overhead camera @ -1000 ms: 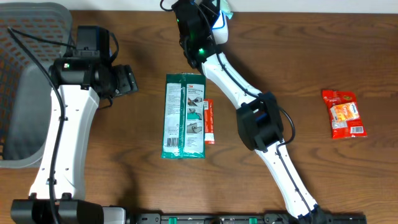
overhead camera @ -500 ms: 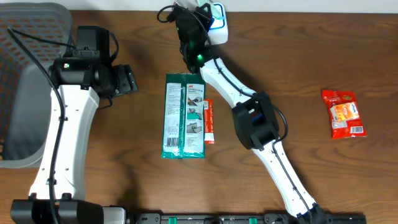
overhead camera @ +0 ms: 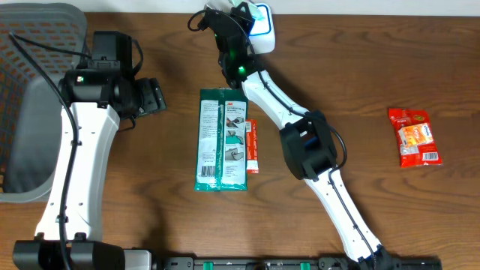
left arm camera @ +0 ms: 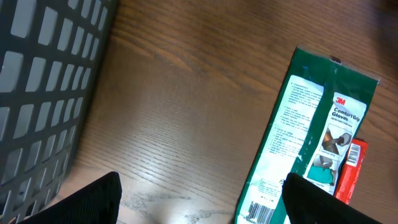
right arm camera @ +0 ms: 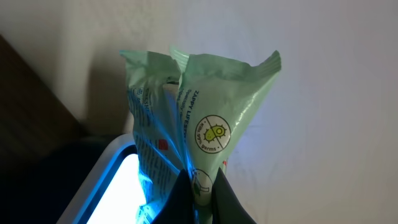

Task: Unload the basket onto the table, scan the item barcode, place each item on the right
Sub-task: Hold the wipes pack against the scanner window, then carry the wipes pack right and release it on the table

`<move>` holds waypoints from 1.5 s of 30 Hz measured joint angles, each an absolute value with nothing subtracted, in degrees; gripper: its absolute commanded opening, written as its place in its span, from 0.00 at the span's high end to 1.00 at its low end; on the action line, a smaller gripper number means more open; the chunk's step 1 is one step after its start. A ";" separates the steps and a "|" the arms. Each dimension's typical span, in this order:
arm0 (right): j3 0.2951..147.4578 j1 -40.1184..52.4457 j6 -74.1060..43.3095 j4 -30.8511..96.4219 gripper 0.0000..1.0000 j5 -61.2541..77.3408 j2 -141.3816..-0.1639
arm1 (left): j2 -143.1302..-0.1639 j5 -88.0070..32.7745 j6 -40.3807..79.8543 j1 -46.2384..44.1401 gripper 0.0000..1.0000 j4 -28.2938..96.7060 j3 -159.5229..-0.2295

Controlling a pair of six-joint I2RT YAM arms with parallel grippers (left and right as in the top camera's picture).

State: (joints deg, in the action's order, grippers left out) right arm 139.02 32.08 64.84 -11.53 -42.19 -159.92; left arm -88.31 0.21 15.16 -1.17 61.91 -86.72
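Observation:
A light green packet printed with round logos is the item, and my right gripper is shut on its lower edge. It hangs upright just beside the scanner's glowing blue-white window, whose light falls on the packet's left face. From overhead, the right gripper is at the table's far edge next to the white scanner, and the packet is mostly hidden by the wrist. My left gripper hovers open over bare wood with nothing between its fingers.
A green 3M gloves pack lies mid-table with a thin red item along its right side. A red snack packet lies far right. The grey basket stands at the left edge.
My right wrist has shifted slightly left at the far edge, bringing the packet over to the scanner. The left arm has not moved.

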 measured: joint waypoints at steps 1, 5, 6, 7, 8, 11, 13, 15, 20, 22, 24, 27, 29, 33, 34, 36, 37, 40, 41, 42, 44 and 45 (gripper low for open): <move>138.47 31.83 64.97 -11.53 0.99 -42.09 -159.92 | -88.31 0.21 15.16 -1.17 0.17 61.89 -86.72; 137.73 31.53 65.06 -10.76 0.99 -42.02 -159.92 | -88.31 0.21 15.16 -1.17 0.17 61.89 -86.72; 137.73 31.53 65.04 -10.57 0.99 -42.02 -159.92 | -88.31 0.21 15.16 -1.17 0.17 61.89 -86.72; 137.73 31.62 64.99 -10.15 0.99 -42.02 -159.92 | -88.31 0.21 15.16 -1.17 0.17 61.89 -86.72; 137.73 31.77 64.88 -9.52 0.99 -42.02 -159.92 | -88.31 0.21 15.16 -1.17 0.17 61.89 -86.72; 137.73 32.27 64.42 -7.62 0.99 -42.04 -159.89 | -88.31 0.21 15.16 -1.17 0.17 61.89 -86.72; 137.73 32.71 63.37 -6.31 0.99 -42.06 -159.89 | -88.31 0.21 15.16 -1.17 0.17 61.89 -86.72; 137.73 33.01 62.30 -5.56 0.99 -42.24 -159.89 | -88.31 0.21 15.16 -1.17 0.17 61.89 -86.72; 137.73 33.08 60.29 -5.41 0.99 -42.46 -159.89 | -88.31 0.21 15.16 -1.17 0.17 61.89 -86.72; 137.73 33.08 60.03 -5.87 0.99 -42.94 -159.89 | -88.31 0.21 15.16 -1.17 0.17 61.89 -86.72; 137.73 33.08 59.86 -6.11 0.99 -43.09 -159.89 | -88.31 0.21 15.16 -1.17 0.17 61.89 -86.72; 137.51 33.06 59.61 -5.74 0.99 -43.20 -159.44 | -88.31 0.21 15.16 -1.17 0.17 61.91 -86.72; 137.16 33.06 58.30 -2.81 0.99 -43.35 -157.93 | -88.31 0.21 15.16 -1.17 0.17 61.91 -86.72; 136.66 33.01 50.89 11.81 0.99 -43.03 -152.18 | -88.31 0.23 15.16 -1.17 0.17 61.87 -86.72; 136.53 33.01 46.04 19.25 0.99 -43.13 -148.57 | -88.31 0.19 15.16 -1.17 0.17 61.91 -86.72; 136.46 32.97 40.86 25.98 0.99 -42.65 -144.77 | -88.31 0.21 15.16 -1.17 0.17 61.91 -86.72; 136.40 32.97 36.69 32.91 0.99 -42.17 -141.18 | -88.31 0.23 15.16 -1.17 0.17 61.82 -86.72; 136.53 32.82 26.83 51.05 0.99 -37.26 -132.55 | -88.31 0.19 15.16 -1.17 0.17 61.89 -86.72; 136.79 32.62 23.86 56.31 0.99 -35.09 -129.88 | -88.31 0.21 15.16 -1.17 0.17 61.91 -86.72; 136.97 32.40 20.95 63.07 0.99 -31.59 -127.02 | -88.31 0.21 15.16 -1.17 0.17 61.78 -86.72; 137.19 31.68 15.84 74.52 0.99 -25.47 -122.54 | -88.31 0.19 15.16 -1.17 0.17 61.89 -86.72; 137.40 31.20 14.22 78.59 0.99 -22.68 -121.49 | -88.31 0.19 15.16 -1.17 0.17 61.89 -86.72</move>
State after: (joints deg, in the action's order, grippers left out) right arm 137.40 31.20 14.22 78.59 -22.68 -121.49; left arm -88.31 0.19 15.16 -1.17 61.89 -86.72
